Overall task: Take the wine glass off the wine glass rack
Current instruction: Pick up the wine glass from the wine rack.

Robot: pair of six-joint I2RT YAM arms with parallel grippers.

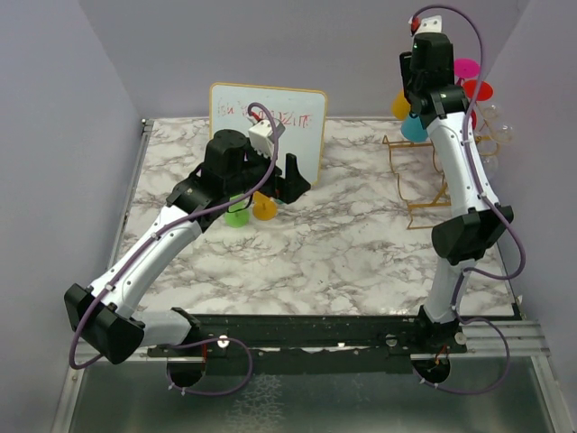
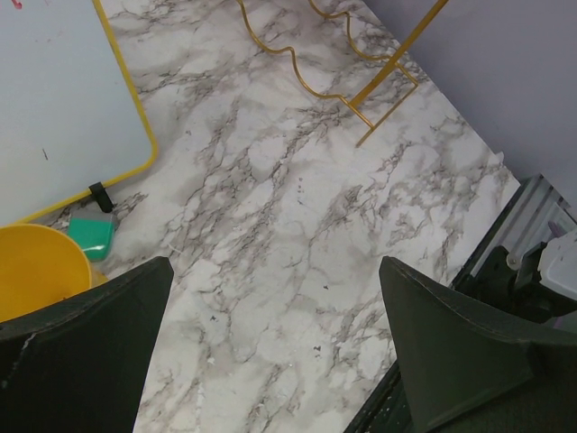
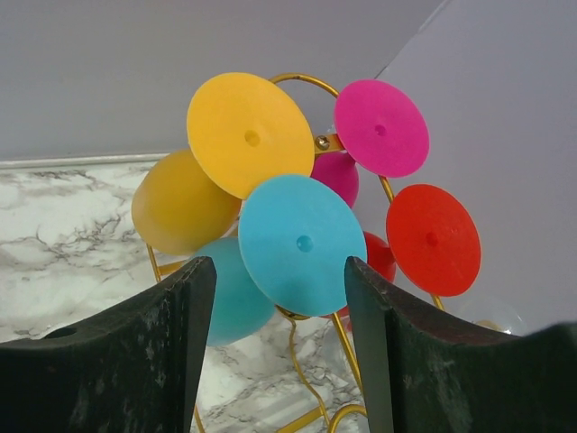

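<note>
- The right gripper (image 3: 279,266), raised high at the table's far right corner, has its jaws apart. They frame the round foot of a teal wine glass (image 3: 297,244); whether either finger touches it cannot be told.
- The teal wine glass hangs on the wine glass rack (image 3: 302,78), low on its left side, foot towards the wrist camera.
- Around it hang a yellow glass (image 3: 251,135), a pink glass (image 3: 380,128) and a red glass (image 3: 431,239) (four feet fanned like a colour chart).
- Across the marble table (image 1: 343,253), the left gripper (image 2: 275,266) hovers with jaws spread wide and holds nothing.
- A yellow cup (image 2: 36,266) sits just left of it, a green cup (image 1: 236,215) beside that, both before a whiteboard (image 1: 297,117).
</note>
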